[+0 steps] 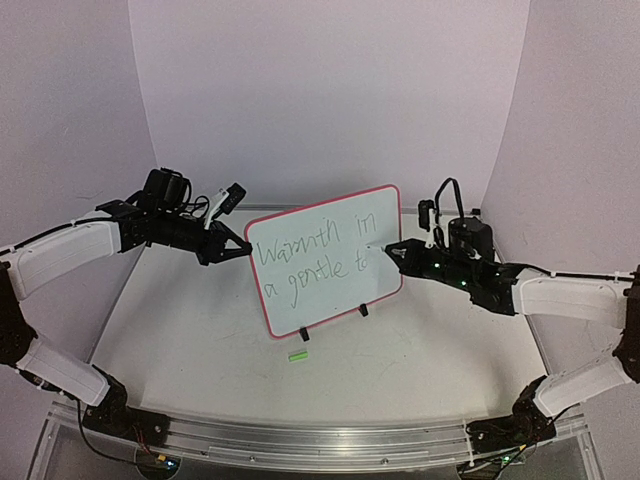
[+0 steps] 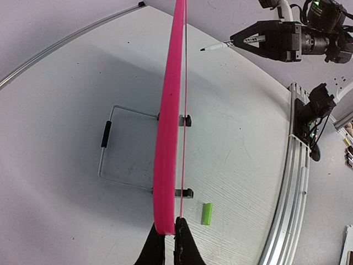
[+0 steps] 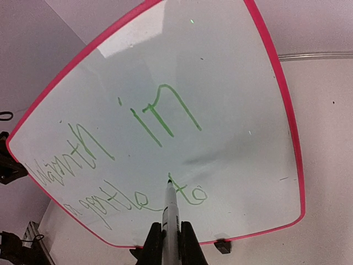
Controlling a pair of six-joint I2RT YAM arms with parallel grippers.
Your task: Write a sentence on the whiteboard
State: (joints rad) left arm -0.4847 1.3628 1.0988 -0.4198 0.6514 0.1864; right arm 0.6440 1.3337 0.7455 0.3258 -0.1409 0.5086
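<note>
The whiteboard (image 1: 330, 225) with a red-pink frame stands upright mid-table on two black clip feet (image 1: 363, 310). The sentence (image 1: 300, 262) in thin green handwriting reads "Warmth in" over "a gentle to". My left gripper (image 1: 240, 247) is shut on the board's left edge; the left wrist view shows the pink frame (image 2: 168, 138) edge-on between its fingers (image 2: 151, 251). My right gripper (image 1: 395, 252) is shut on a white marker (image 3: 171, 212). Its tip is by the "to" (image 3: 190, 193) on the board face (image 3: 231, 88). In the left wrist view the marker (image 2: 216, 46) stands a small gap off the board.
A green block lies on the table in front of the board, also in the left wrist view (image 2: 207, 213). A wire stand (image 2: 110, 149) props the board from behind. White walls enclose the back and sides. A metal rail (image 1: 300, 440) runs along the near edge.
</note>
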